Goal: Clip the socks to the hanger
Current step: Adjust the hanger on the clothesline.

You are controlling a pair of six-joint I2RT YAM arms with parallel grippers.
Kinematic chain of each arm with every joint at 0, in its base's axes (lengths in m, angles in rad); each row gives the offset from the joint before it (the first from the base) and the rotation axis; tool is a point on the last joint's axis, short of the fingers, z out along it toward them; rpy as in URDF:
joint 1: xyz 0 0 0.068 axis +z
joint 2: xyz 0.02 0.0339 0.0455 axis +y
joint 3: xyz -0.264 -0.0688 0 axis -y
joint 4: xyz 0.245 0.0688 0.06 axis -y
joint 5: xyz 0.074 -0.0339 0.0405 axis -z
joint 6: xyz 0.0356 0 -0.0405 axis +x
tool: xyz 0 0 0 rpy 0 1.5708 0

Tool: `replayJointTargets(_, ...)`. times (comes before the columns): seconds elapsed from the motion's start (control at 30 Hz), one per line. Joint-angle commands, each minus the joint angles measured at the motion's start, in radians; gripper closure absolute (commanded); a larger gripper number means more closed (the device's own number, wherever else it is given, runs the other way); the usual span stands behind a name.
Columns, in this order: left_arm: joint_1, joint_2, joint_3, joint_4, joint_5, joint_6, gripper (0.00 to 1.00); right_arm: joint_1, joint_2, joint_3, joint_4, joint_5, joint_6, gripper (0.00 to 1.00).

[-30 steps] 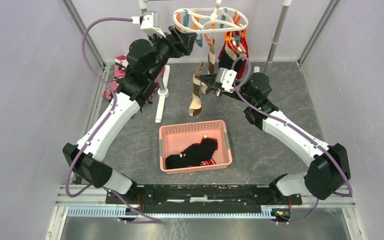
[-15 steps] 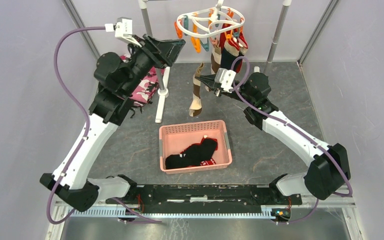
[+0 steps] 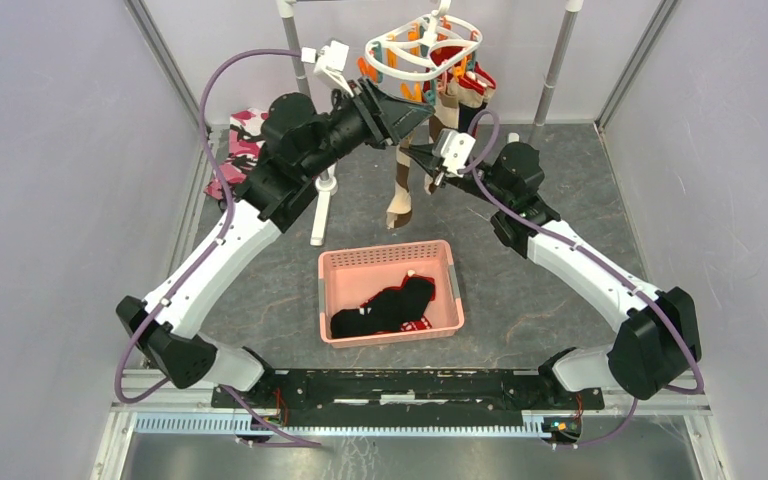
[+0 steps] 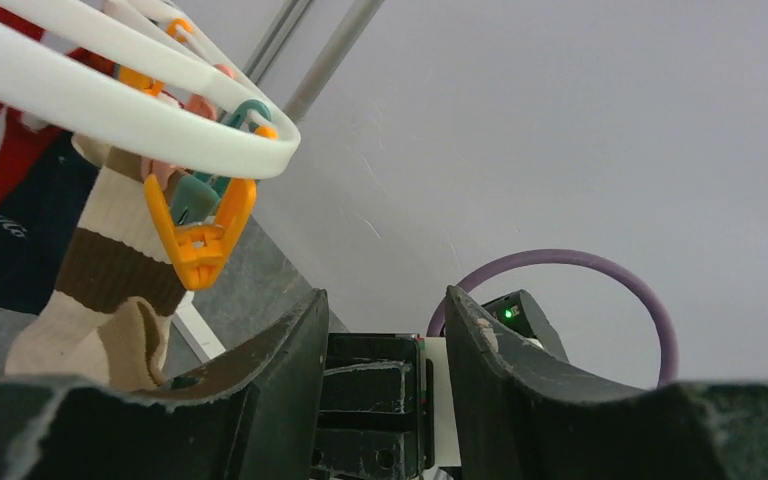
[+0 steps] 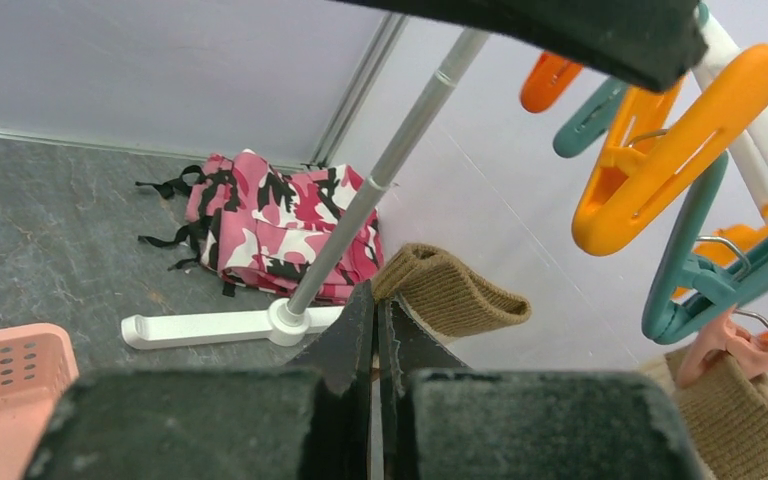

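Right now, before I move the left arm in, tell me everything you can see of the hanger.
The hanger is a white plastic oval ring with inner cross-bars. It hangs from its top hook between the grey rack poles and is tilted rather than level. Orange clips and teal clips dangle from its rim. A red sock, a navy sock and a tan striped sock hang from it. The open left tool sits close below its near edge. Whether they touch is unclear.

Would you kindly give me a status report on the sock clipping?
Left pincer open, empty, by the hanger. Right pincer shut on beige sock cuff. Black socks in pink basket. Rack pole close by.
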State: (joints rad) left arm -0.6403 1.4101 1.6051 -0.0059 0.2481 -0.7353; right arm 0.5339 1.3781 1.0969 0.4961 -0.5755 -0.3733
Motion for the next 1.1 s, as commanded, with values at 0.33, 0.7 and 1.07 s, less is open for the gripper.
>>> replayJointTargets(0.33,-0.066,0.162,0.182,-0.02,-0.168,0.127,0.43,-0.071,-0.072,-0.072,0.015,0.043,0.016,1.0)
replayJointTargets(0.7,-0.065,0.178,0.18,-0.037,-0.301,0.202,0.4,-0.091,-0.1,-0.103,0.013,0.049,0.025,1.0)
replayJointTargets(1.07,-0.064,0.137,0.146,-0.038,-0.397,0.266,0.4,-0.097,-0.109,-0.111,0.009,0.051,0.027,1.0)
